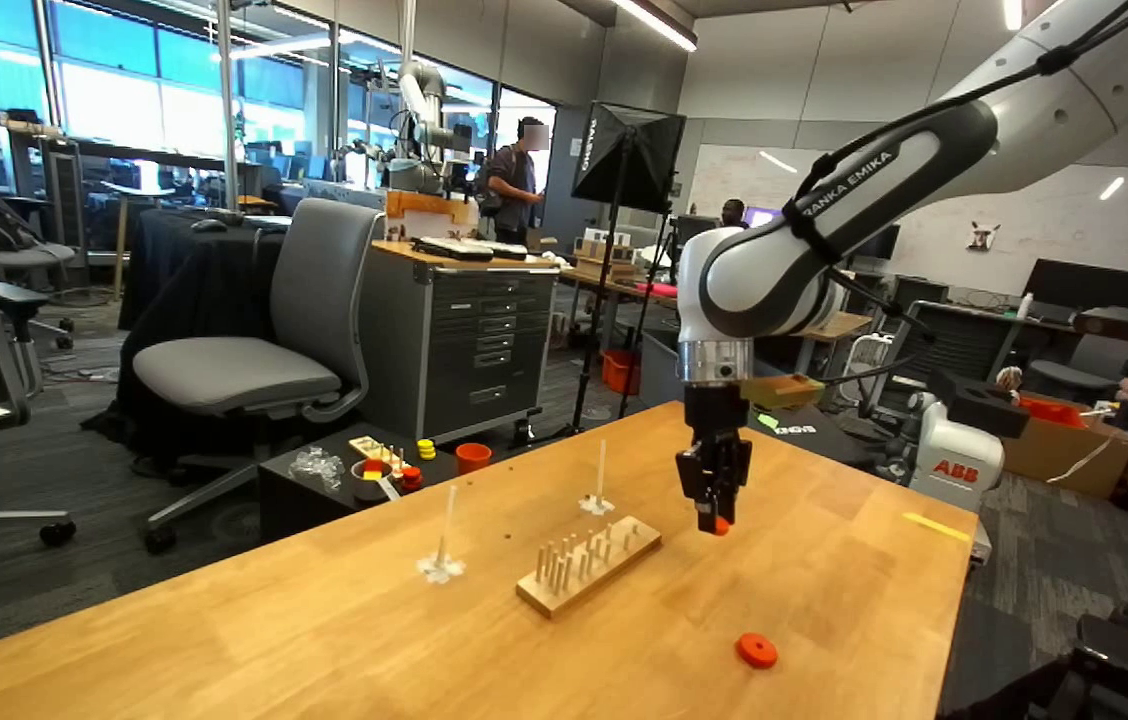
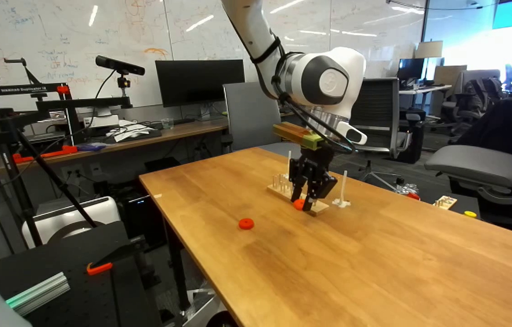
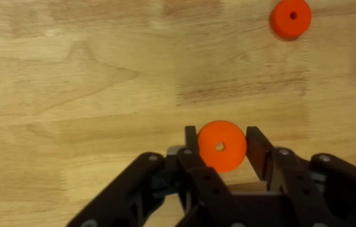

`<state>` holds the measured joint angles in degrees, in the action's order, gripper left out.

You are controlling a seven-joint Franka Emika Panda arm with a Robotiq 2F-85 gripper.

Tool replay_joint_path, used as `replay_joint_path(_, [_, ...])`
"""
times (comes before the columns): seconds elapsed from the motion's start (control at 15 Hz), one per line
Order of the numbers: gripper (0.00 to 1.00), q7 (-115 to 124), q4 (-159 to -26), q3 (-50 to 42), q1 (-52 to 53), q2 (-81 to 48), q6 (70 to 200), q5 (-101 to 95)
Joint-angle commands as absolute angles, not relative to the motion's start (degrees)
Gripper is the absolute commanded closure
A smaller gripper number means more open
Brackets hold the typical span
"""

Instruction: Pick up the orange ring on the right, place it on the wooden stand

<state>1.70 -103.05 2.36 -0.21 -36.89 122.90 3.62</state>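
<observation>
Two fingertips (image 3: 191, 137) clasp orange ring (image 3: 231, 147); gripper (image 3: 222, 138) only partly spread.

In an exterior view the Franka Emika Panda arm (image 1: 909, 170) slants from upper right, Robotiq gripper (image 1: 718, 518) clamped, facing down.

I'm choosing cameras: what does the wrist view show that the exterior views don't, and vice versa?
Only the wrist view shows the hole through the gripped orange ring. Only the exterior views show the wooden stand, two pale uprights and the arm. All show the jaws closed on that ring, and a second orange ring on the table.
</observation>
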Motion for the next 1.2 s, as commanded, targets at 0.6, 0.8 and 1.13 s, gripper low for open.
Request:
replay_joint_path(0.6, [0.81, 16.0, -89.1, 1.9, 7.1, -40.7, 115.7, 4.2])
replay_joint_path(0.8, [0.81, 18.1, -84.7, 1.6, 7.8, -43.7, 112.8, 4.0])
replay_joint_path(1.13, [0.81, 20.9, -77.0, 1.2, 8.1, -50.0, 108.7, 4.2])
